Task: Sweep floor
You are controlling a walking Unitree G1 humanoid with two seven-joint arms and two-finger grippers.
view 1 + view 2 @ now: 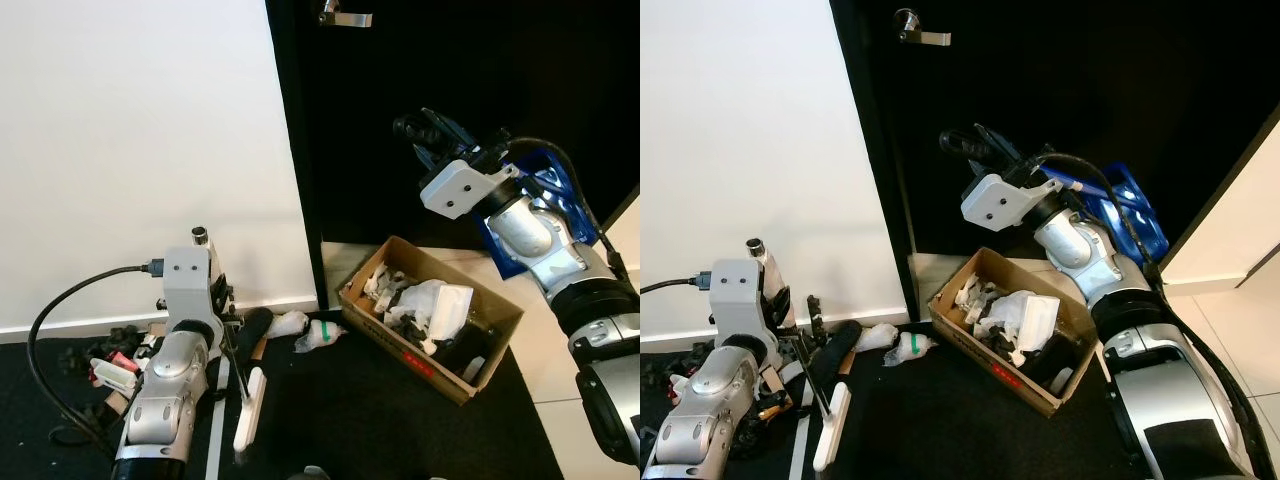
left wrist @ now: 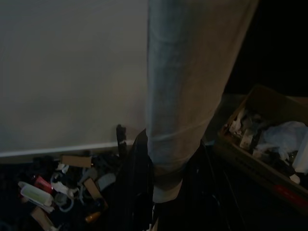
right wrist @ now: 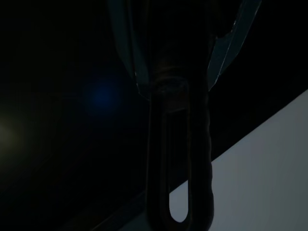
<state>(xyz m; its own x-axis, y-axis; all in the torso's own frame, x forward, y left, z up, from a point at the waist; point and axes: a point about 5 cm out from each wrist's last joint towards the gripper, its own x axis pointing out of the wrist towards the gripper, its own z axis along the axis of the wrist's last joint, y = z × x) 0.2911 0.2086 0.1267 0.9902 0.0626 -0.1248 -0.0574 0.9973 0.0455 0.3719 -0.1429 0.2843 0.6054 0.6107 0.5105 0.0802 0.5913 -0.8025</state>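
Left eye view has the left hand (image 1: 238,352) low by the white wall, clenched around the grey-handled broom (image 1: 248,400), its pale stick running down to the dark carpet floor (image 1: 370,420). Left wrist view looks straight along that grey handle (image 2: 187,96) toward a heap of small litter (image 2: 62,185) at the skirting: bits of card, a red scrap, some white plastic pieces. A couple of crumpled white wrappers (image 1: 318,334) sit near the corner of the open brown cardboard box full of trash (image 1: 430,318), which stands in front of the black door (image 1: 470,90). The right hand (image 1: 432,135) is raised in front of that door, gripping the looped handle of a blue plastic dustpan (image 1: 545,205); the right wrist view is too dark to add much. My take: it's still at the gathering stage, so short strokes away from the wall toward open carpet would work best, bristles flat, and bring the dustpan down once there's a tidy pile.
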